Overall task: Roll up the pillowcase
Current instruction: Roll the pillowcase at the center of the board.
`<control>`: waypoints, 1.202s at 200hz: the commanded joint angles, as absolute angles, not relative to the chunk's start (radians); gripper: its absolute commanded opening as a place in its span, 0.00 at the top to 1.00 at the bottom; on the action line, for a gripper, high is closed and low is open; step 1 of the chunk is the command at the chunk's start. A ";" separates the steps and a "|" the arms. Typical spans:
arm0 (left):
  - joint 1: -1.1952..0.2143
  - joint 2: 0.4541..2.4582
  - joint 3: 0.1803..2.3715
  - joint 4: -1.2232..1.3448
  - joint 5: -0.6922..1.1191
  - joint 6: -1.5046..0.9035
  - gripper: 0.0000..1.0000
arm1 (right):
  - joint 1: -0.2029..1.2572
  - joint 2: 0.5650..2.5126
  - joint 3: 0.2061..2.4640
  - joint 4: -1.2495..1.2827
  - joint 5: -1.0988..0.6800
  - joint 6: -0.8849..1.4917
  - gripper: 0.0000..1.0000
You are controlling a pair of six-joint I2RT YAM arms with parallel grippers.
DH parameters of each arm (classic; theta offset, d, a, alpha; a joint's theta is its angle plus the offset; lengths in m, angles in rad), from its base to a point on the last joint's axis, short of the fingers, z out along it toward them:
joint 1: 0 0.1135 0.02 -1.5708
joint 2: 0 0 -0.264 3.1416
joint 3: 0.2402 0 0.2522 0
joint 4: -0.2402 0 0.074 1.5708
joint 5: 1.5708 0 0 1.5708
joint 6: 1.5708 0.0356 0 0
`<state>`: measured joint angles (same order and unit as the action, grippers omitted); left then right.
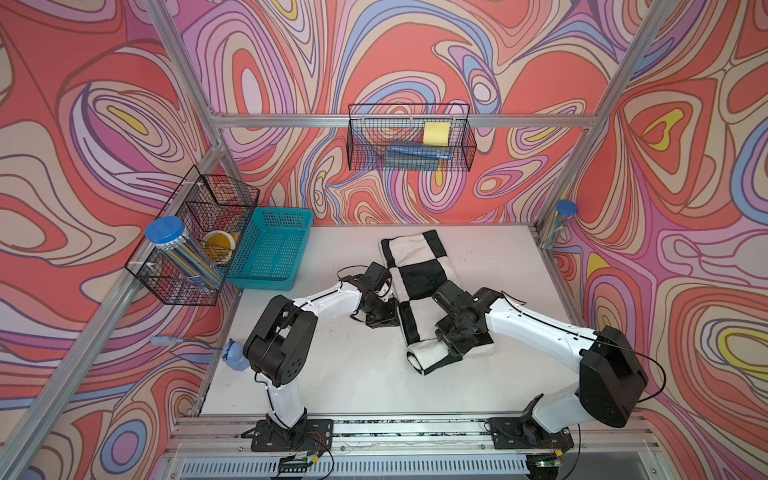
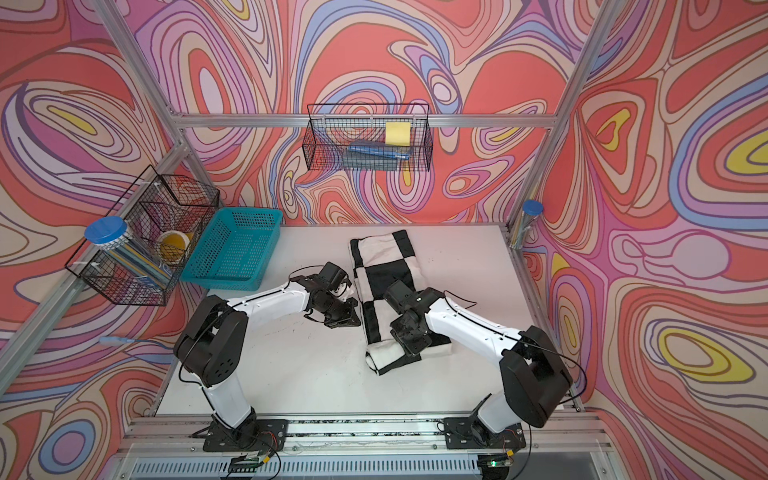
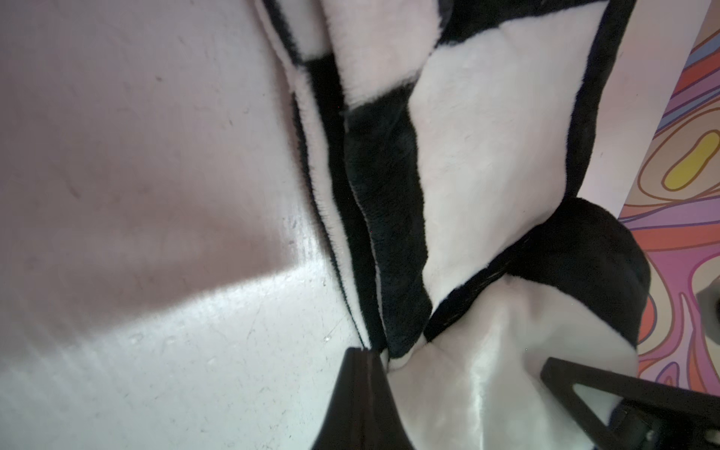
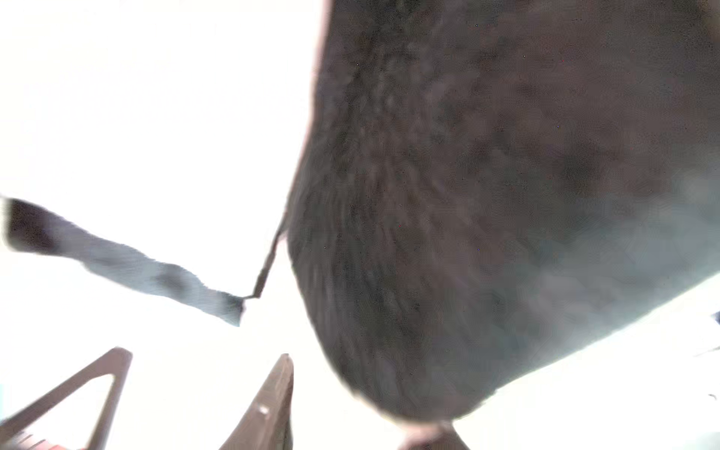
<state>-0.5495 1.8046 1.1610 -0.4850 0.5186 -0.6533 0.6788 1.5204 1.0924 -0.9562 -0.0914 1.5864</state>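
The pillowcase (image 1: 415, 274) lies as a folded strip on the middle of the bench (image 1: 353, 374), its near end rolled. It looks plush, light and springy; I'd grip the roll's ends. The left hand (image 3: 454, 358) pinches its edge, and the right hand (image 4: 202, 354) is opening over the rolled end.

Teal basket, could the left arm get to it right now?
Probably yes: only bare table lies between the left hand and the teal basket. But that hand is shut on the pillowcase edge and must let go first.
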 commanded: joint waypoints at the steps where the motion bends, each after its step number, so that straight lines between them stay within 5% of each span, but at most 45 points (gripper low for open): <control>1: -0.551 1.768 1.169 -0.523 0.539 -0.626 1.00 | 0.648 1.561 1.143 -0.963 -0.079 1.504 0.57; 57: -0.552 1.582 1.119 -0.497 0.457 -0.621 1.00 | 0.575 1.793 1.276 -0.789 -0.085 1.375 0.53; 105: -0.605 1.592 1.158 -0.448 0.568 -0.596 1.00 | 0.542 1.940 1.343 -0.663 -0.111 1.342 0.51; 240: -0.658 1.976 1.340 -0.454 0.379 -0.739 1.00 | 0.481 1.795 1.201 -0.563 -0.112 1.305 0.41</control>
<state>-0.6544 1.9079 1.3079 -0.4255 0.4324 -0.7086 0.5102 1.8355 1.2236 -0.5797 -0.1555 1.3521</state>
